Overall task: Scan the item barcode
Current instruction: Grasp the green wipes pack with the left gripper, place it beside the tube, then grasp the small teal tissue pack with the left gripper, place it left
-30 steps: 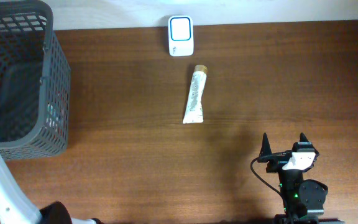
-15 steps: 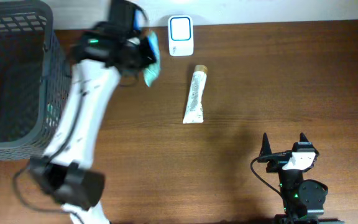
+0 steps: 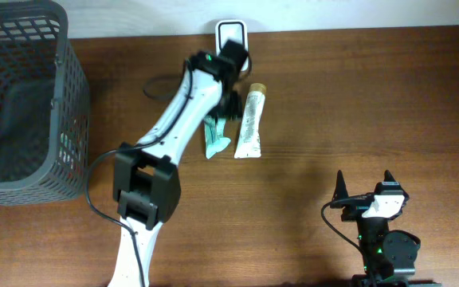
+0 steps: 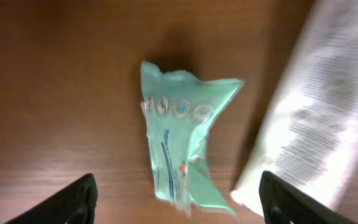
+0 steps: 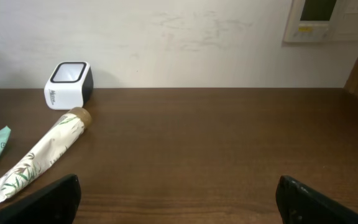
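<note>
Left gripper (image 4: 178, 198) open over crinkled teal plastic sachet (image 4: 182, 149), ungrasped; right gripper (image 3: 365, 185) open. Next move likely needs a regrasp toward white box scanner (image 5: 68, 86).

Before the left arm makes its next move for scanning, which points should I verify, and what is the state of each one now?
1. Left gripper empty: ok, jaws open, teal packet lies on the table below them.
2. Packet apart from white tube: cannot tell, they lie very close.
3. Barcode on packet facing up: cannot tell, only small print shows.
4. Scanner unblocked: not ok, left arm covers part of it from overhead.
5. Right gripper clear: ok, open, at the near edge.
</note>
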`<state>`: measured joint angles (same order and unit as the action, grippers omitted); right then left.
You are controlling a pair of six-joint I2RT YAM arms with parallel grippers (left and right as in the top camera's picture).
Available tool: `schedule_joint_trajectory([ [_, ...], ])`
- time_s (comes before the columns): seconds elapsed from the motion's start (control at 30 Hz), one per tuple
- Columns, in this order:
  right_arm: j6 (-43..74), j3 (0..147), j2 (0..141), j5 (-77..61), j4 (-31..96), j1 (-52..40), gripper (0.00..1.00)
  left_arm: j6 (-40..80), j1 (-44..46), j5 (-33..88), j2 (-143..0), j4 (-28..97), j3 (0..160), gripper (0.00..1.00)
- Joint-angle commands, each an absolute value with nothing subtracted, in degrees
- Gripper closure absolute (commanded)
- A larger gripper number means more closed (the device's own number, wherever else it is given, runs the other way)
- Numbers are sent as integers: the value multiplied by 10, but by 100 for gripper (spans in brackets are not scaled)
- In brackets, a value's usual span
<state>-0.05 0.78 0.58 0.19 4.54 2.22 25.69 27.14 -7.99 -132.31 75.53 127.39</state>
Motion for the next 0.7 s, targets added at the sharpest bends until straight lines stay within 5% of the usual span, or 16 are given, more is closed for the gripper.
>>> schedule_joint_trajectory([
  [0.0,-2,3,2,5,47,24,1,207,226,-93,-1298,783,1503,19],
  [0.1,-2,3,2,5,47,24,1,194,151,-93,-1292,774,1737,18],
  [0.13,-2,3,2,5,47,24,1,194,94,-92,-1273,741,1795,10],
  [0.2,-2,3,2,5,47,24,2,194,7,-95,-1232,698,1789,0],
  [0.4,-2,3,2,5,47,24,1,199,-248,-95,-1219,792,1750,1],
  [0.67,-2,3,2,5,47,24,1,151,-383,4,-1219,837,1495,0],
])
